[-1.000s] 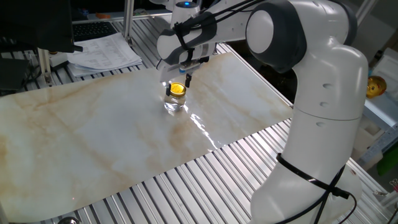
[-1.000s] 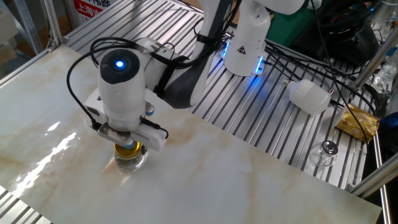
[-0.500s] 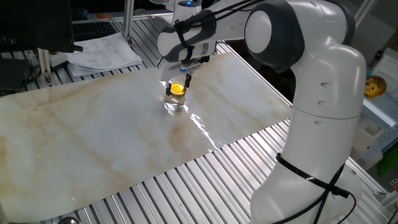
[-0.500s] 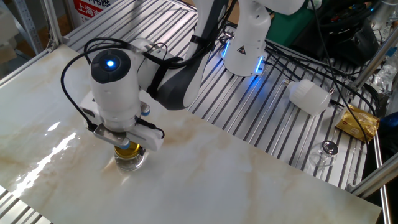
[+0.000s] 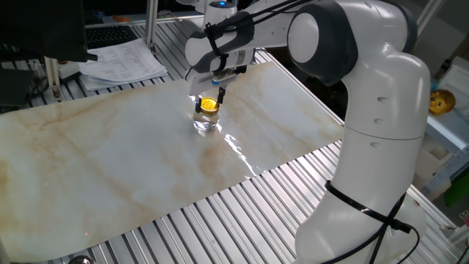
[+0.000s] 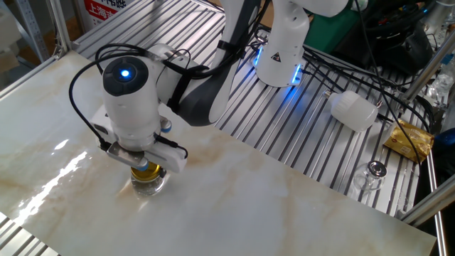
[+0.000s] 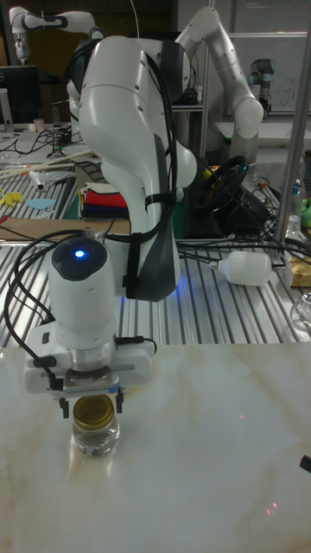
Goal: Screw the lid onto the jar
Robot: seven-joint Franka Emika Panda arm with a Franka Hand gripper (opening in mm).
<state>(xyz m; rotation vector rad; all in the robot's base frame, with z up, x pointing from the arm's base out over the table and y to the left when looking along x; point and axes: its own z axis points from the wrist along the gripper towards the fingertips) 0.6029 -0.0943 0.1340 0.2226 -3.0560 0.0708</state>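
The clear glass jar (image 5: 205, 123) (image 6: 148, 186) (image 7: 95, 439) stands upright on the marble tabletop (image 5: 110, 161). The gold lid (image 5: 209, 105) (image 6: 150, 171) (image 7: 93, 413) sits on the jar's mouth. My gripper (image 5: 208, 97) (image 6: 146, 167) (image 7: 92, 404) hangs straight down over it. In the tall fixed view the fingertips (image 7: 65, 403) flank the lid on both sides with a small gap, so the gripper is open and not pressing the lid. In the other fixed view the hand hides the fingers.
A white light bulb (image 6: 353, 110) (image 7: 252, 269) lies on the metal slats behind the table. A small glass (image 6: 370, 174) and a gold packet (image 6: 409, 139) sit at the right. Papers (image 5: 121, 62) lie at the far left. The arm's base (image 5: 374, 183) stands at the table's right edge.
Between one second and half a second ago the hand shifted and turned slightly over the jar. Since then nothing has moved.
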